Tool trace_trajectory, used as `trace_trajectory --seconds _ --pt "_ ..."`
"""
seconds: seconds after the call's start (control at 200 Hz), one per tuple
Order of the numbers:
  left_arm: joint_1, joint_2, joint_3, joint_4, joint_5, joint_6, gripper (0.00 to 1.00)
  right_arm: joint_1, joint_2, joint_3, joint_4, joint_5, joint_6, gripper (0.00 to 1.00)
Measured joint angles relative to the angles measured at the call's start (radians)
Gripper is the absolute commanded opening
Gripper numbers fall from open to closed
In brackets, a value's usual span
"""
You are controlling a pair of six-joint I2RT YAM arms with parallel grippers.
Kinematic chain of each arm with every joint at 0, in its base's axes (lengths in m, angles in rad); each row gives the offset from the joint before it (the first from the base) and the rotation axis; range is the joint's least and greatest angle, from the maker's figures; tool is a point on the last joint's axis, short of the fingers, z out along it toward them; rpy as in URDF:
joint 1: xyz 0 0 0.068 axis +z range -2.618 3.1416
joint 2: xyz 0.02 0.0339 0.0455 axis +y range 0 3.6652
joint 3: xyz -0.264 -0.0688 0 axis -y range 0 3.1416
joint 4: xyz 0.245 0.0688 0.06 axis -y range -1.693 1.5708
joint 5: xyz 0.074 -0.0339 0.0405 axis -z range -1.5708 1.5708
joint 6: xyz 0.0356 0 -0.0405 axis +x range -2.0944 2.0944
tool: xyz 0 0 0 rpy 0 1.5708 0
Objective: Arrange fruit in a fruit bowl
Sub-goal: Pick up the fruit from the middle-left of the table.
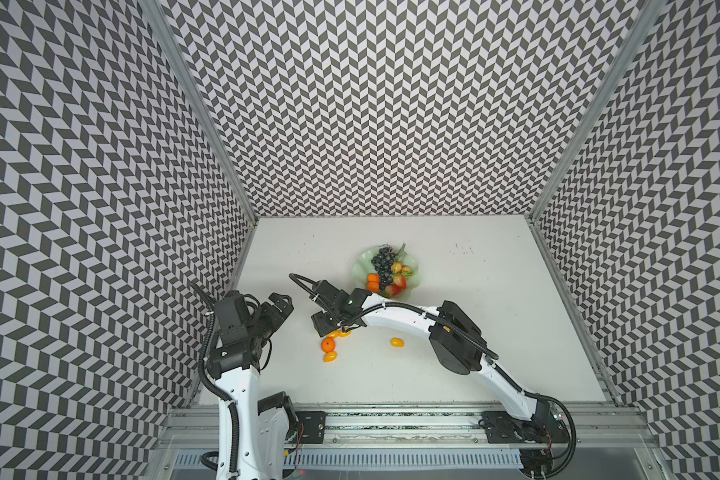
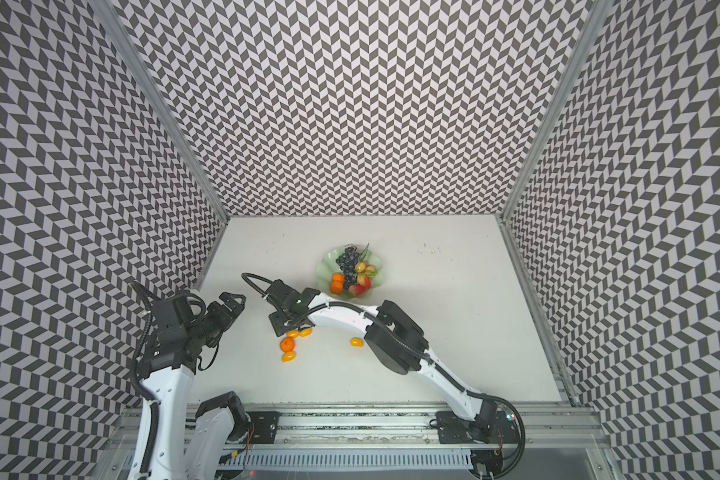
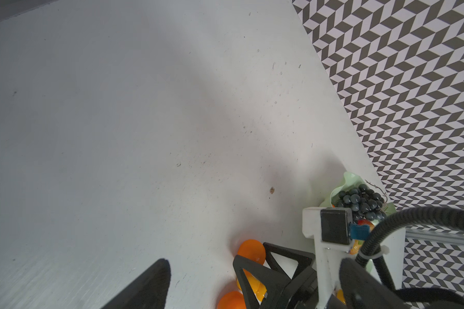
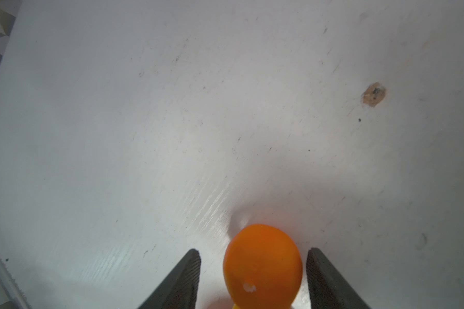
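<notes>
The pale green fruit bowl (image 1: pixel 360 270) (image 2: pixel 324 270) stands mid-table and holds the grape bunch (image 1: pixel 381 264), tangerines (image 1: pixel 373 282), red-and-yellow fruits and a pear (image 1: pixel 396 267). Nearer the front, loose fruit lies on the table: two kumquats (image 1: pixel 344 332) side by side, a tangerine (image 1: pixel 328 344), a kumquat (image 1: pixel 330 356) and a lone kumquat (image 1: pixel 397 342). My right gripper (image 1: pixel 327 330) (image 4: pixel 253 251) is down at the table, open, its fingers (image 4: pixel 188 278) on either side of one tangerine (image 4: pixel 263 267) with a gap on each side. My left gripper (image 1: pixel 281 304) hovers open and empty to the left.
Patterned walls close in the white table (image 1: pixel 474 332) on the left, back and right. A metal rail (image 1: pixel 391 419) with the arm bases runs along the front. My right arm (image 1: pixel 454 332) arches over the table from front right, passing just in front of the bowl.
</notes>
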Motion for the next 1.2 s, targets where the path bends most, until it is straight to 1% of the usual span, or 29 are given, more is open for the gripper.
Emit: trace_trajectory --seconds 0.14,0.436,0.611,0.866,0.966,1.202 --pt "0.000 0.000 -0.003 0.002 0.005 0.002 1.00 0.000 0.009 0.003 -0.006 0.004 -0.002 0.60" --pt "0.004 0.002 -0.003 0.002 0.008 0.002 1.00 0.000 0.013 0.004 -0.006 0.009 -0.002 0.50" --pt "0.004 0.006 -0.003 0.002 0.008 0.002 1.00 0.000 0.013 0.005 -0.008 0.011 -0.002 0.45" --pt "0.004 0.006 -0.003 0.003 0.011 0.003 1.00 0.000 0.014 0.006 -0.010 0.011 -0.002 0.43" --pt "0.004 0.004 -0.003 0.007 0.022 0.004 1.00 0.000 0.014 0.007 -0.012 0.010 -0.002 0.40" --pt "-0.007 -0.036 -0.003 0.013 0.040 0.021 1.00 0.000 -0.003 0.007 -0.030 0.007 -0.004 0.37"
